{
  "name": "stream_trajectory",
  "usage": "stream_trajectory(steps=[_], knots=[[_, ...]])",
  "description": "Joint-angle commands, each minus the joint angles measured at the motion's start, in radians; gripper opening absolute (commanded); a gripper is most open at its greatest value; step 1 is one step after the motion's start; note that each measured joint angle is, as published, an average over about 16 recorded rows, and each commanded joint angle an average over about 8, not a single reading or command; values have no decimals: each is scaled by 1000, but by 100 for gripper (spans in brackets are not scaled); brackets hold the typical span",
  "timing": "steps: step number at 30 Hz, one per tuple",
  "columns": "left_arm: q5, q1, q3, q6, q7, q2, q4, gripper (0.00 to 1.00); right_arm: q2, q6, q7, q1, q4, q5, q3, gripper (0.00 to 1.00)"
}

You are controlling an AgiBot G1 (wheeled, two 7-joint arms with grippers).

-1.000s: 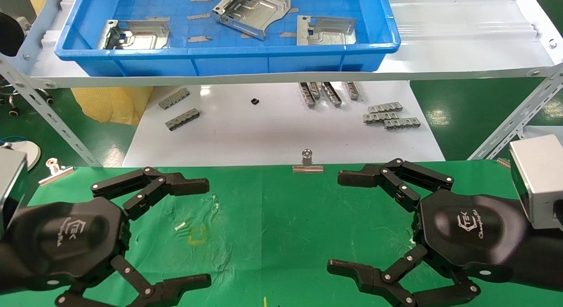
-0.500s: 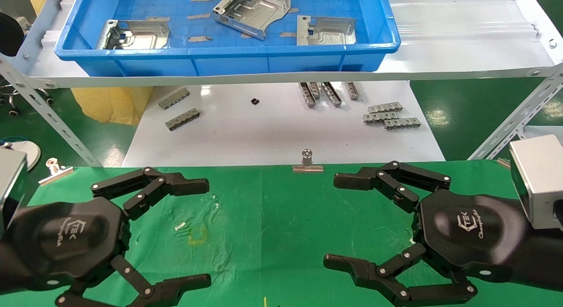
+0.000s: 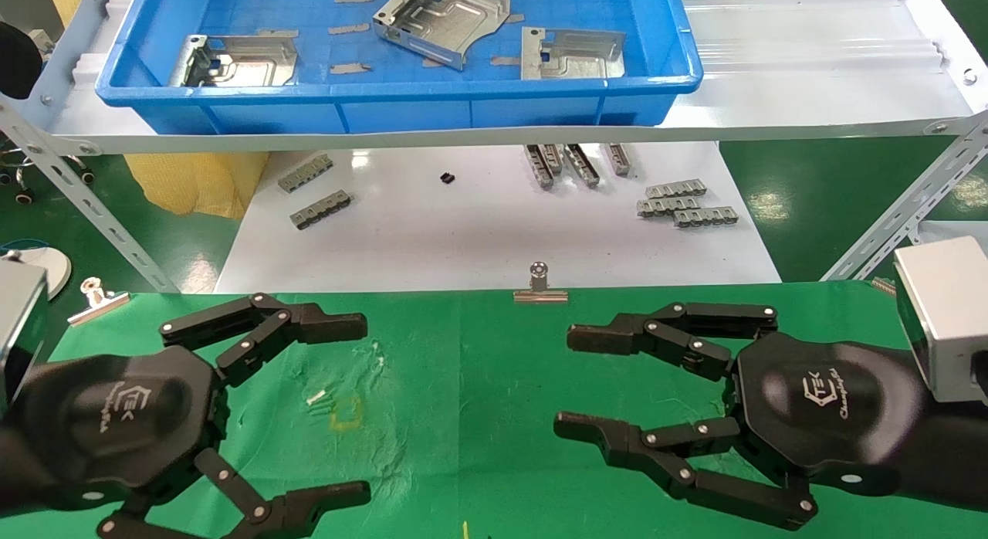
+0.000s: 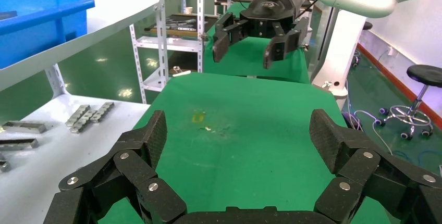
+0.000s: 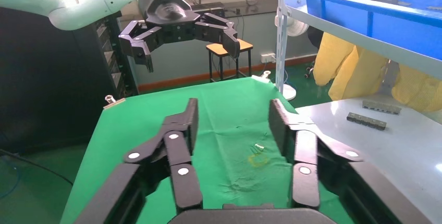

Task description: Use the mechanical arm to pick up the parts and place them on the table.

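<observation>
Three silver sheet-metal parts lie in the blue tray (image 3: 401, 110) on the raised shelf: one on the left (image 3: 235, 60), one tilted in the middle (image 3: 441, 18), one on the right (image 3: 571, 54). My left gripper (image 3: 363, 409) hovers wide open and empty over the left of the green table (image 3: 478, 384); it also shows in the left wrist view (image 4: 240, 135). My right gripper (image 3: 565, 381) hovers over the right of the table, empty, its fingers partly drawn together but still apart, as the right wrist view (image 5: 233, 117) shows. Both grippers are in front of the tray, at about its height.
A glossy white board (image 3: 478, 238) lies between table and shelf, with small grey slotted bars (image 3: 683, 203) in groups. Binder clips (image 3: 539, 288) sit on the table's far edge. Slanted shelf struts (image 3: 888, 222) stand at both sides. Grey tape strips (image 3: 349, 29) lie in the tray.
My right gripper's fingers have drawn closer together, narrowing the gap, and its tips have shifted slightly left. The left gripper and the parts have not moved.
</observation>
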Motion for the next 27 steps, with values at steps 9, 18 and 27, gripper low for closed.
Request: stream_trajectory(steps=[9,18,27], knots=[[0,0,0,0,0,0,0,100,0,0,0,0,0,0,0,0],[0,0,0,0,0,0,-1,100,0,0,0,0,0,0,0,0],[60,-131,9,-24,-26,15,26,100,0,0,0,0,0,0,0,0]])
